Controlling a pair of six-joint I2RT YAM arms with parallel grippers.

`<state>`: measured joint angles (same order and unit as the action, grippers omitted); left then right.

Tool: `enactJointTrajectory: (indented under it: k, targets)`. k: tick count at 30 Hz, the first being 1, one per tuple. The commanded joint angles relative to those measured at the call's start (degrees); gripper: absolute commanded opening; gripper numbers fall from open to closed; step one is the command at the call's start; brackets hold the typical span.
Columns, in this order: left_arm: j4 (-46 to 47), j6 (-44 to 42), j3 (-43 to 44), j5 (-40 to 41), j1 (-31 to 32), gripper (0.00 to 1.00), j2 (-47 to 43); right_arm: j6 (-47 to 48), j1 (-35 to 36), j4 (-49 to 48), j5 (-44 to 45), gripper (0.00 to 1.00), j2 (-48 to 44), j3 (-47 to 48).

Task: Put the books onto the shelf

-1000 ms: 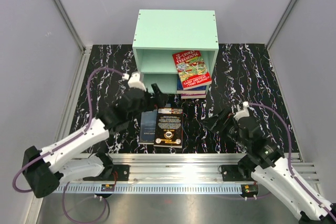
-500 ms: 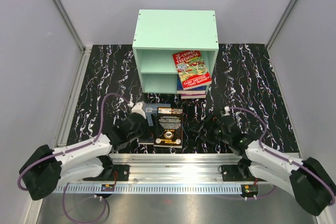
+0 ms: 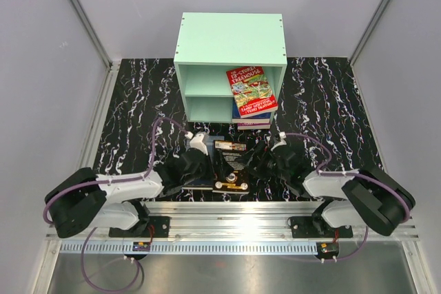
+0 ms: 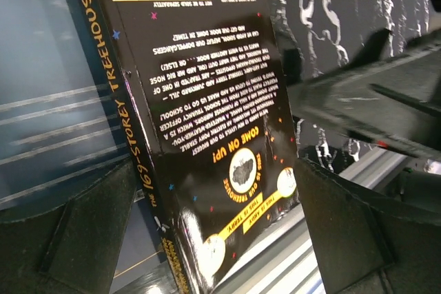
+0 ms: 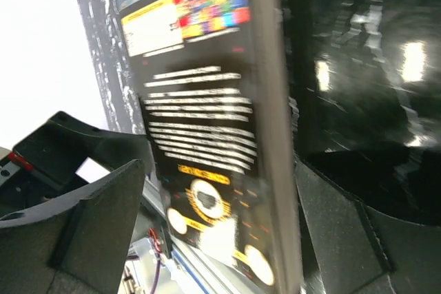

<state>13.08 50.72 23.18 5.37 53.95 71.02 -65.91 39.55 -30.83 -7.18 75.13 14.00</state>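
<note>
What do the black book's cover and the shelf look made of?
Black book: probably glossy paperback card; thin printed cover with a soft sheen near its lower end. Shelf: looks like painted wood or board, matte mint; flat, even colour, no reflections.

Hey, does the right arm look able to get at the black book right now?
Probably yes. The right gripper has its jaws open with the edge of the black book between them and nothing in the way. The left gripper, also open, is at the book's other side, so it is crowded.

shelf [image 3: 231, 32] mint-green | tabletop [image 3: 138, 101] black, white-veined | 13-Storey book [image 3: 251, 91] red | 169-Storey book [image 4: 207, 115] black, yellow lettering
</note>
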Motion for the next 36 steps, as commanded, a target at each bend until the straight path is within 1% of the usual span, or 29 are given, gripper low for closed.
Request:
enactJointTrajectory:
  k: [1, 5, 7, 9, 11, 12, 15, 16, 18, 20, 22, 23, 24, 25, 26, 27, 28, 29, 31, 32, 33, 34, 35, 36]
  targets:
    - [-3.4, 2.1, 0.5, -2.3, 2.0, 0.99, 3.9, -0.3, 1.8, -1.9, 0.8, 0.97, 5.5, -0.2]
    - [-3.0, 2.6, 1.0, -2.5, 2.5, 0.99, 5.6, -1.2, 3.2, -5.4, 0.9, 0.96, 9.1, -0.8]
    - [-0.7, 3.3, 0.1, -3.2, 2.5, 0.99, 5.8, -1.6, 3.5, -6.5, 0.8, 0.94, 10.2, -1.3]
    - [2.1, 4.0, -0.5, -4.5, 2.6, 0.99, 5.4, -1.8, 3.9, -7.2, 0.7, 0.88, 10.7, -1.9]
    - [3.0, 5.3, -1.1, -5.0, 2.6, 0.93, 4.5, -1.9, 3.9, -7.5, 0.7, 0.84, 10.8, -2.4]
    - [3.3, 5.5, -1.2, -4.9, 2.9, 0.81, 4.0, -1.9, 4.0, -7.5, 0.9, 0.78, 10.6, -3.0]
    - [1.5, 6.3, -1.1, -3.9, 3.8, 0.43, 1.5, -2.0, 4.0, -7.3, 1.0, 0.70, 9.4, -4.0]
    - [0.3, 6.6, -0.9, -3.1, 4.1, 0.22, 0.9, -2.1, 4.0, -7.1, 1.1, 0.67, 9.1, -4.2]
    - [-4.0, 6.4, 0.4, -0.5, 4.7, 0.00, -0.5, -2.1, 4.0, -6.2, 1.2, 0.65, 7.7, -4.6]
    - [-7.5, 5.7, 1.8, 1.5, 5.1, 0.00, -1.8, -2.2, 4.0, -4.6, 1.1, 0.65, 6.2, -5.0]
    - [-9.6, 4.5, 3.0, 2.6, 5.5, 0.00, -3.2, -2.3, 4.0, -2.8, 0.9, 0.64, 2.5, -5.3]
    - [-11.8, 4.0, 4.8, 2.9, 5.6, 0.00, -3.9, -2.4, 4.0, 0.6, 0.9, 0.64, 0.6, -5.6]
    - [-12.9, 2.5, 5.9, 3.2, 5.9, 0.00, -4.7, -2.4, 4.0, 3.0, 1.0, 0.64, -4.7, -5.8]
    - [-14.2, 1.8, 7.0, 3.8, 5.9, 0.00, -6.5, -2.3, 4.0, 5.9, 1.7, 0.65, -8.0, -5.8]
    - [-15.8, 1.1, 8.1, 3.9, 5.9, 0.00, -7.5, -2.1, 4.0, 13.2, 2.3, 0.66, -11.8, -5.6]
    - [-16.4, 0.2, 10.4, 3.9, 5.9, 0.00, -8.3, -1.4, 4.0, 17.8, 2.9, 0.67, -20.4, -5.1]
    - [-16.9, -2.0, 11.9, 3.7, 5.9, 0.00, -10.1, -0.9, 4.0, 22.6, 4.6, 0.68, -25.3, -4.6]
    - [-17.3, -3.2, 13.1, 3.3, 5.7, 0.00, -10.8, -0.4, 4.0, 33.2, 5.7, 0.71, -35.0, -3.0]
    - [-17.9, -6.1, 17.8, 1.7, 5.5, 0.00, -11.9, 1.1, 4.0, 43.0, 9.3, 0.75, -44.7, -1.0]
    - [-18.6, -7.1, 19.5, 0.7, 5.2, 0.00, -11.7, 1.5, 4.0, 51.2, 10.3, 0.77, -49.1, 0.7]
    - [-19.0, -9.2, 23.5, -0.8, 4.9, 0.00, -11.3, 1.5, 4.0, 54.8, 11.6, 0.80, -57.1, 1.5]
    - [-19.5, -10.4, 25.5, -3.6, 4.8, 0.00, -10.0, 1.6, 4.0, 58.4, 13.3, 0.81, -60.4, 2.5]
    - [-20.5, -11.3, 27.8, -5.0, 4.8, 0.00, -9.2, 1.5, 4.0, 64.3, 13.9, 0.82, -65.8, 4.2]
    - [-20.8, -12.9, 29.5, -7.0, 4.8, 0.00, -8.4, 1.4, 4.0, 66.8, 14.6, 0.83, -67.8, 4.9]
